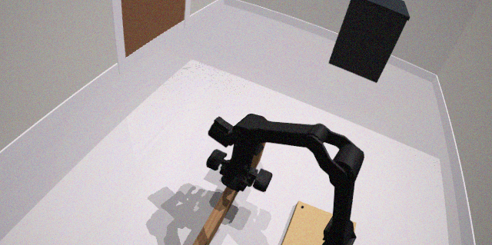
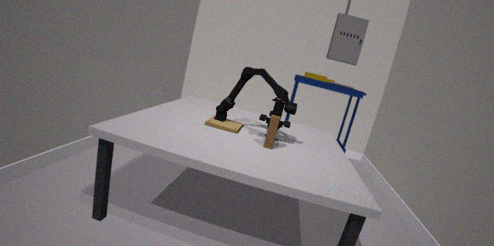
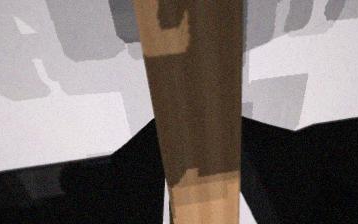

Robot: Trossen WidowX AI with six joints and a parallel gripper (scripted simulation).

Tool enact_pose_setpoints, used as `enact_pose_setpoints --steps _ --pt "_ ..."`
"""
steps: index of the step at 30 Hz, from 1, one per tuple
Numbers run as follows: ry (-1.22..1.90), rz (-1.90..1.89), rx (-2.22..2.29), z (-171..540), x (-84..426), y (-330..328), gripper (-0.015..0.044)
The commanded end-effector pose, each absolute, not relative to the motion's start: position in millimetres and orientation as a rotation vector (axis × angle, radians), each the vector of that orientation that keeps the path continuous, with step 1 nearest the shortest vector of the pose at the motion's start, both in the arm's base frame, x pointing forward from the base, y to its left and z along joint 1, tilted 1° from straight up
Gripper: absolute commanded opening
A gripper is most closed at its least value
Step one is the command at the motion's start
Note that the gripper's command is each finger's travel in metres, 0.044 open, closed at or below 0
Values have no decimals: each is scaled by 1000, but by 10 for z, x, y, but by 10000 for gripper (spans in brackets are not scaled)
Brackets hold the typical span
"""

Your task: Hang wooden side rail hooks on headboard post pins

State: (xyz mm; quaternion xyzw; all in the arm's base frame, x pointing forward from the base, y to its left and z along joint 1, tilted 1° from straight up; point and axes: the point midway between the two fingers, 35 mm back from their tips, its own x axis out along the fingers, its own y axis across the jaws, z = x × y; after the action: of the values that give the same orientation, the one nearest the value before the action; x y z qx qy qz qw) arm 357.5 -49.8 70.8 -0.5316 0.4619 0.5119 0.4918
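Note:
The wooden side rail (image 1: 215,216) (image 3: 200,90) runs from the bottom edge of the top view into my gripper (image 1: 234,185) (image 3: 186,118). My gripper is shut on the rail, with black fingers along both sides. The brown headboard post (image 1: 258,157) (image 2: 272,134) seems to stand upright on the table (image 2: 185,134), right beside my gripper. In the exterior view it stands in front of my gripper and hides the rail. The hooks, slot and pins are hidden, so I cannot tell whether they touch. The rail's far end is out of view in the top view.
The arm's light wooden base board (image 1: 304,227) (image 2: 224,124) lies to one side of the rail. A blue side table (image 2: 328,85) with a yellow object (image 2: 316,76) stands behind the table. A grey box (image 2: 348,38) is on the wall.

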Motion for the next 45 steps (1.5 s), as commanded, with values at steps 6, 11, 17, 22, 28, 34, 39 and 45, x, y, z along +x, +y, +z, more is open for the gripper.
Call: enact_pose_setpoints --steps 6,11,17,22,28,34,39,45 --pt "1115 1240 -1299 723 3587 -516 0" --pt "1115 1240 -1299 717 3582 -522 0" --pt "1115 1240 -1299 709 3576 -529 0" --pt "1115 1240 -1300 711 3571 -535 0" --pt "1115 1240 -1300 717 3573 -541 0" --pt "1115 1240 -1300 722 3577 -545 0" --pt "1115 1240 -1300 726 3581 -548 0" --pt "1115 1240 -1300 730 3587 -553 0"
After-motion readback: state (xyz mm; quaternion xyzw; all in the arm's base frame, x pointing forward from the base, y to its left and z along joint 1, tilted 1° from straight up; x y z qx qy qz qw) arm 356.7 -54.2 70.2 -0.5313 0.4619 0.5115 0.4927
